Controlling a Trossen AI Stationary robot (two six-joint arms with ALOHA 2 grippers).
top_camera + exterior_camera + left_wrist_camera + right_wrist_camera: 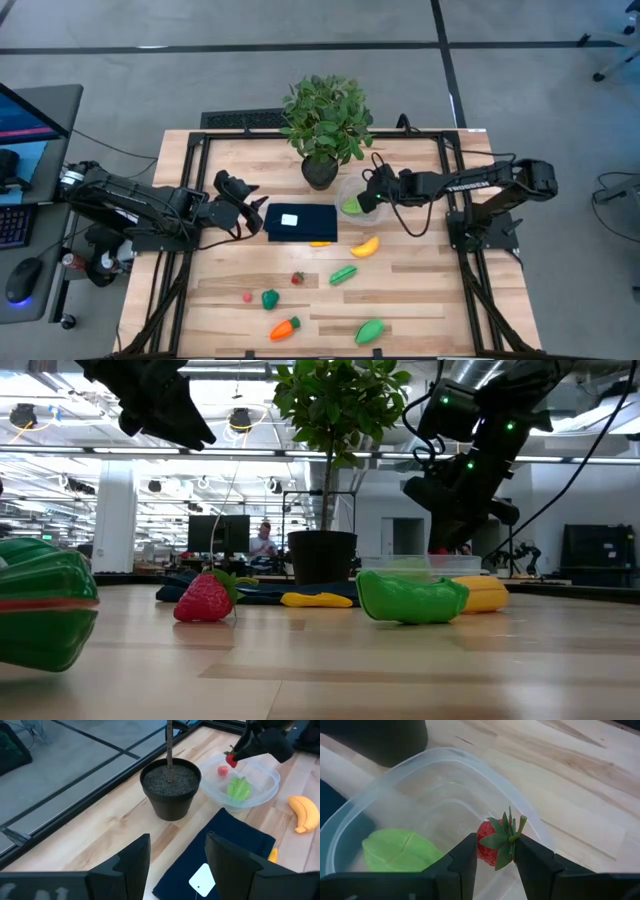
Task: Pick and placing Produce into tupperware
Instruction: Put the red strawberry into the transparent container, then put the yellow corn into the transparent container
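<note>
The right arm reaches in from the 3 o'clock side of the worktop (420,300), stretched almost level toward the centre, its wrist tipped down over the tupperware (352,200). The right gripper (495,851) is closed narrowly on a small red strawberry (490,845) with a green leafy cap, pinched between its two dark fingers (462,862) and hanging just above the inside of the clear bowl. In the left wrist view the same berry (230,759) hangs at the bowl's rim, and inside the tupperware (265,787) lie a light green piece (238,787) and a tiny red berry (222,770). The tupperware sits just at 4 o'clock of the potted plant (322,125), near the worktop's 12 o'clock edge. The left arm lies folded along the 9 o'clock side, its forearm level, with the left gripper (250,208) at the edge of a dark blue rectangle (300,222) bearing a white label; its fingers (134,865) stand partly apart and hold nothing. Elsewhere on the worktop, toward 6 o'clock, lie a yellow banana (366,246), a green pod (343,274), another strawberry (297,278), a small red berry (247,296), a dark green piece (270,298), an orange carrot (284,327) and a green piece (369,331).
</note>
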